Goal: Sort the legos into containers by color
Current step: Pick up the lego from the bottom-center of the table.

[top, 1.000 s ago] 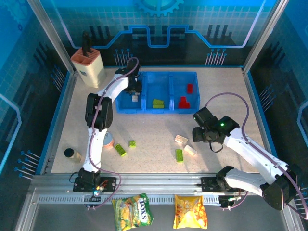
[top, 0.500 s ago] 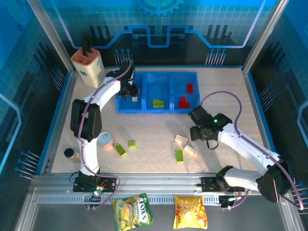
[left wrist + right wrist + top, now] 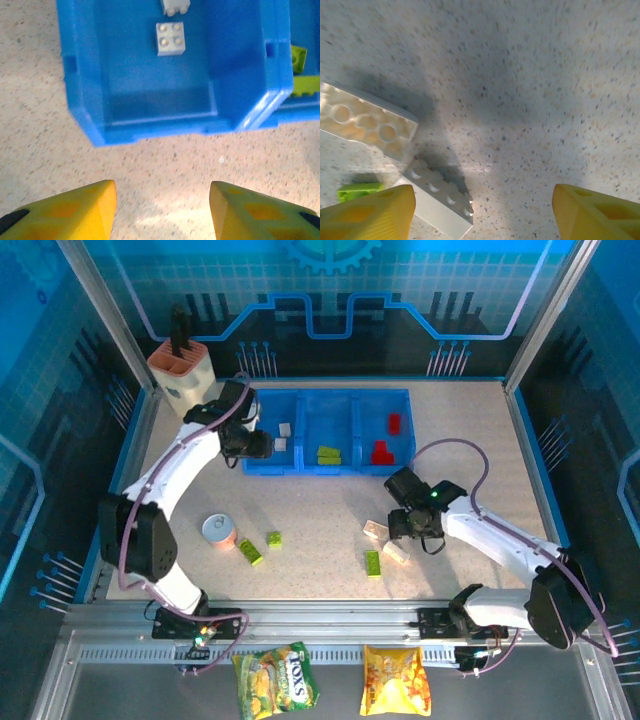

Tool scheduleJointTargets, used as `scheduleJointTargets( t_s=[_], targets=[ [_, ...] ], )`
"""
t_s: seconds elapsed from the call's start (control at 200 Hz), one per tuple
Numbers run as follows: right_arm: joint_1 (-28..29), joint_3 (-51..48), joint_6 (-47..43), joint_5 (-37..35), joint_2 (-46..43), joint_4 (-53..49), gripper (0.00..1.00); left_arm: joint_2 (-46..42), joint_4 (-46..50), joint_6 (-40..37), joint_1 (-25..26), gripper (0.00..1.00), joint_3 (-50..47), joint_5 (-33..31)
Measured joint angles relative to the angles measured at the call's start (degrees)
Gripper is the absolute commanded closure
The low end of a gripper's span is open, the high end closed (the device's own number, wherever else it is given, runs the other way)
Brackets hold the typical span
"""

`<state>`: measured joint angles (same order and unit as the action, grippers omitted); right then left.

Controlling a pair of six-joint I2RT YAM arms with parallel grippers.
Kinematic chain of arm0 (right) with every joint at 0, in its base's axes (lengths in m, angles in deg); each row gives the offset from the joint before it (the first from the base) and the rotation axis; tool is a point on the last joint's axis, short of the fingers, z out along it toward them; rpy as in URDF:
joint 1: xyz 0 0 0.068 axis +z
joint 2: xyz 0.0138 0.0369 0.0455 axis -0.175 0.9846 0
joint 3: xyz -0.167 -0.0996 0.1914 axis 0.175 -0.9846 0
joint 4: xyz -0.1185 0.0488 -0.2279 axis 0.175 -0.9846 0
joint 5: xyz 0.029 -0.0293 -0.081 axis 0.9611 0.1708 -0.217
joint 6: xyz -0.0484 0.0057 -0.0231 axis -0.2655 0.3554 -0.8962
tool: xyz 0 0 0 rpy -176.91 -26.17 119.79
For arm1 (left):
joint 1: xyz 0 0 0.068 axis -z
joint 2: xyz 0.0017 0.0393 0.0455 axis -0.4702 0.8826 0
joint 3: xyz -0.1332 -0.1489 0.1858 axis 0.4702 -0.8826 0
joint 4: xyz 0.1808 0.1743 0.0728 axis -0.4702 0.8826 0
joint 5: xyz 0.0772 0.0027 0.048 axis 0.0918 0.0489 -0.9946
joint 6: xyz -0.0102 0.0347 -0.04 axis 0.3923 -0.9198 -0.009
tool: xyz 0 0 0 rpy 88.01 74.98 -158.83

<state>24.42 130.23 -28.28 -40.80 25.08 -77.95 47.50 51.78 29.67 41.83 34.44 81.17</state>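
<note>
While loose legos [image 3: 372,562] lay on the table [image 3: 320,510] nearer than the containers [image 3: 300,469], the left jaws hung spread and empty before the compartment holding white bricks [image 3: 170,38]. The right jaws stood spread beside two close-set cream bricks [image 3: 367,127]; closing there would not catch both.

Working off the tray [image 3: 300,468], I see the knife block [image 3: 183,380] behind its left end, the can [image 3: 218,531] before its left end, loose bricks [image 3: 377,530] on the table [image 3: 470,440] before it, and other bricks [image 3: 328,454] inside its compartments.
</note>
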Motion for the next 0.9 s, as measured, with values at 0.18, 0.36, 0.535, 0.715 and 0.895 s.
scheduleJointTargets(
  t_s=[0.18,0.36,0.535,0.715,0.895],
  targets=[
    [0.9,-1.44,11.17,0.61,0.42,0.55,0.15,-6.69,0.22,-2.36,-0.57,0.46,-6.01,-2.21],
    [2.14,-1.81,22.1,2.01,0.2,1.46,0.0,-9.79,-2.45,-3.3,-0.87,0.46,-12.55,-4.5],
    [2.32,-3.1,29.51,4.57,-1.46,3.15,0.01,-9.84,-4.74,-4.37,-0.87,0.46,-15.87,-5.44],
    [2.34,-5.38,34.1,6.99,-1.53,4.76,0.03,-9.9,-6.75,-4.44,-0.9,0.46,-16.04,-5.57],
    [2.36,-7.85,36.94,10.36,0.0,8.59,0.06,-9.92,-8.04,-4.42,-1.64,0.46,-16.5,-5.55]
  ],
)
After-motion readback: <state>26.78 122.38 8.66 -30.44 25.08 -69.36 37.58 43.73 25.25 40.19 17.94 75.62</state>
